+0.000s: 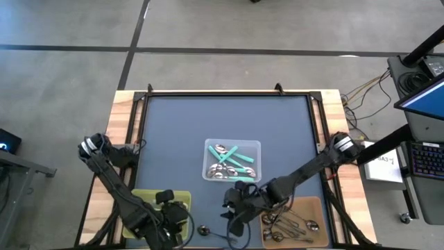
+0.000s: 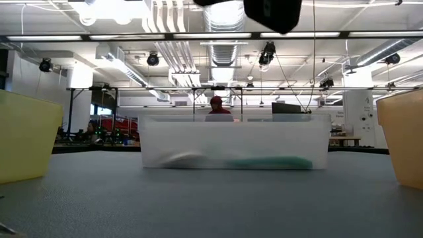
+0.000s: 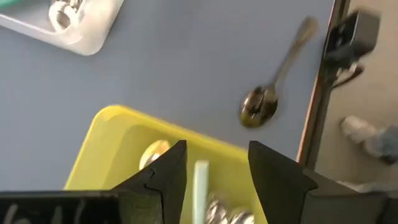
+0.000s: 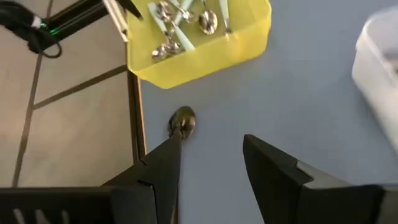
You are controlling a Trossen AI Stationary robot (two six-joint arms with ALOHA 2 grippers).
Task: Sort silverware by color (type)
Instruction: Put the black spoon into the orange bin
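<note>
An all-metal spoon (image 1: 203,229) lies flat on the dark mat near the table's front edge, between the yellow bin (image 1: 142,200) and the brown bin (image 1: 320,205). It also shows in the left wrist view (image 3: 267,93), and its bowl shows in the right wrist view (image 4: 182,121). My left gripper (image 3: 214,168) is open and empty above the yellow bin (image 3: 106,143), which holds pale-handled spoons (image 4: 180,28). My right gripper (image 4: 208,155) is open and empty above the mat beside the spoon; one finger hides the spoon's handle. The clear bin (image 1: 232,161) holds teal spoons.
The brown bin holds several dark metal spoons (image 1: 291,223). The clear bin (image 2: 234,142) stands mid-table, with the yellow bin (image 2: 23,135) and the brown bin (image 2: 403,135) to either side. A raised black frame (image 1: 229,92) borders the mat. A person (image 2: 217,106) shows far behind.
</note>
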